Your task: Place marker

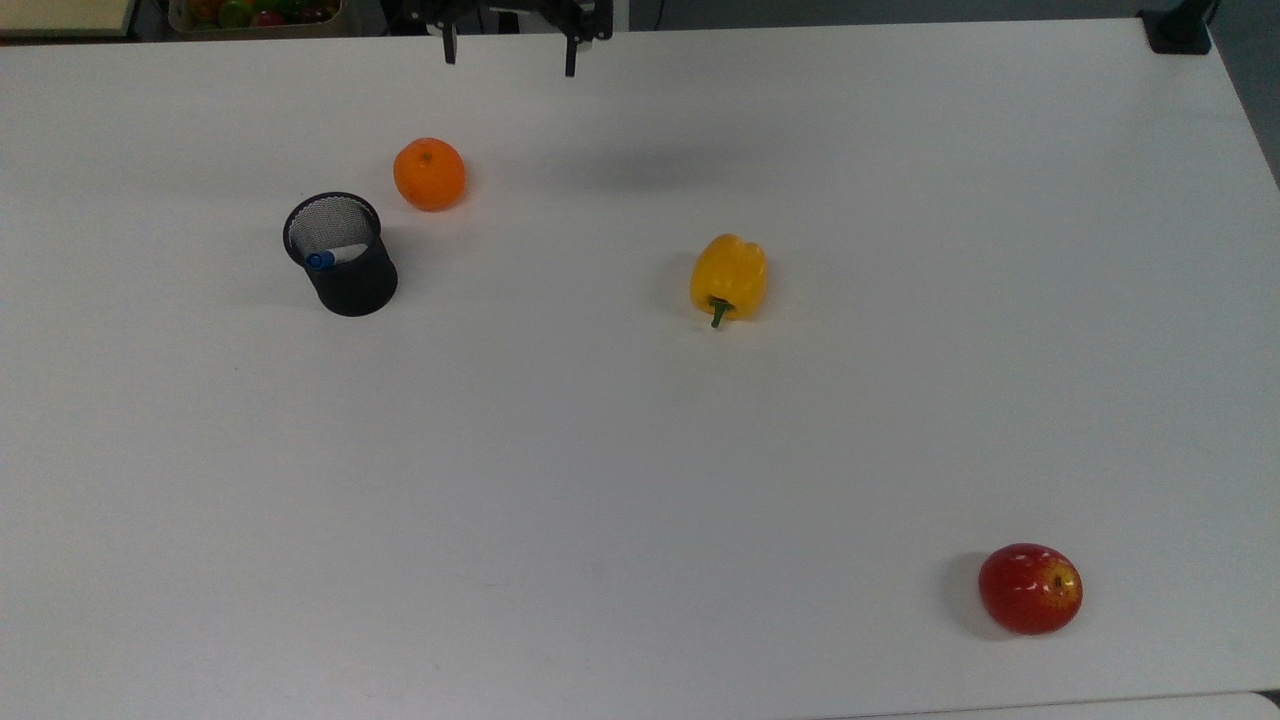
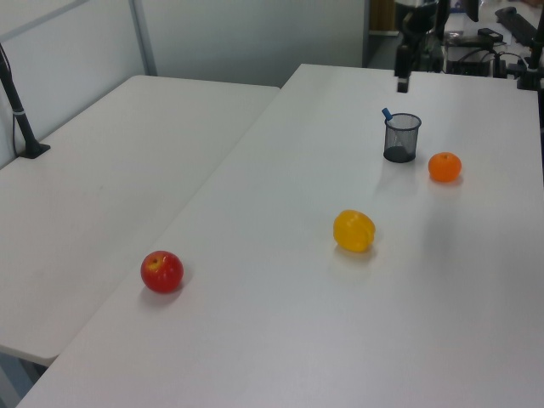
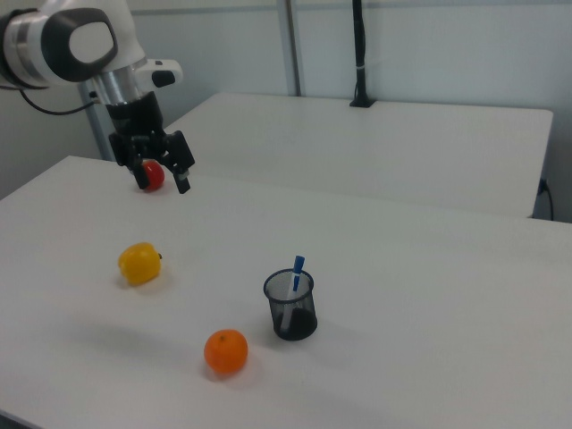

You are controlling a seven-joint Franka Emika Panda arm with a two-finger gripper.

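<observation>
marker [image 3: 296,272], tilted, inside mesh cup [image 3: 290,308]

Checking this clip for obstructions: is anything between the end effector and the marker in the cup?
Nothing visible. The open end effector hangs above bare table, apart from the cup holding the marker.

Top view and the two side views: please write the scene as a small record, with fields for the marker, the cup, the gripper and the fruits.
marker: stands tilted inside the cup, blue end above the rim
cup: black mesh, upright on the table, beside the orange
gripper: open, holds nothing, raised above the table, apart from the cup
orange: on the table, near the cup, not touching it
pepper: yellow, lies on its side, mid table
apple: red, alone, far from the cup
</observation>
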